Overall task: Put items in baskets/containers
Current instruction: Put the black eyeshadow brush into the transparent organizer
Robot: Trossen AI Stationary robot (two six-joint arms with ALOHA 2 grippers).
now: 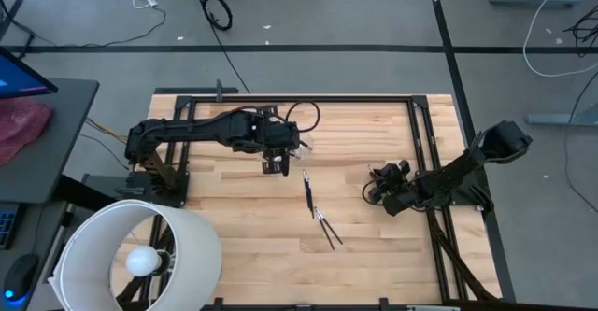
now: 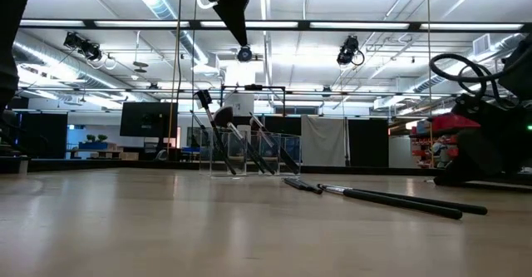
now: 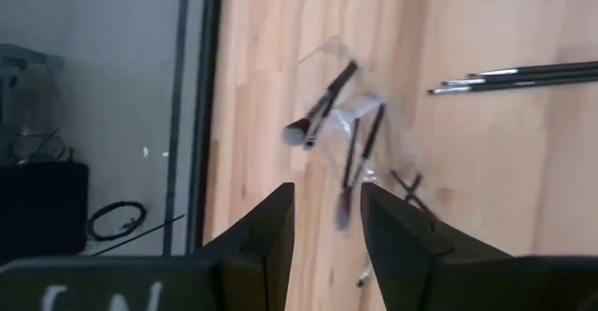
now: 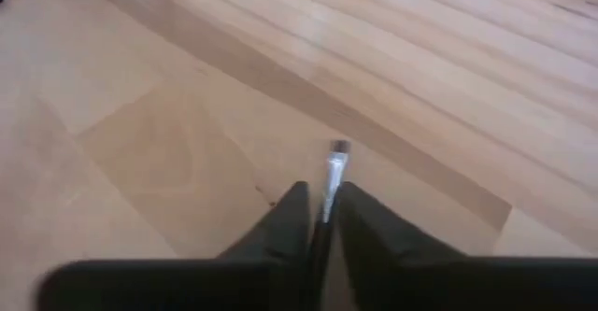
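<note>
The clear cup (image 3: 348, 124) stands near the table's far middle and holds several dark brushes; in the low view the cup (image 2: 247, 150) shows them leaning inside. My left gripper (image 1: 275, 168) (image 3: 327, 222) hovers open above it, touching nothing. A few more brushes (image 1: 318, 213) (image 2: 391, 199) (image 3: 523, 76) lie flat on the wood at mid-table. My right gripper (image 1: 376, 193) (image 4: 318, 194), to the right of them, is closing on one slim brush (image 4: 334, 166). My right gripper has a slim brush between its two closing fingers, which lie along it. The silver ferrule end (image 4: 334, 162) sticks out past the fingertips (image 4: 297, 199), over the wood. The rest of the handle is hidden by the fingers, so whether it rests on the table I cannot tell.
A big white lampshade (image 1: 140, 255) with a bulb stands at the table's near left corner. A dark metal frame (image 1: 420, 134) runs along the far and right edges. Bare wood lies in front of the loose brushes.
</note>
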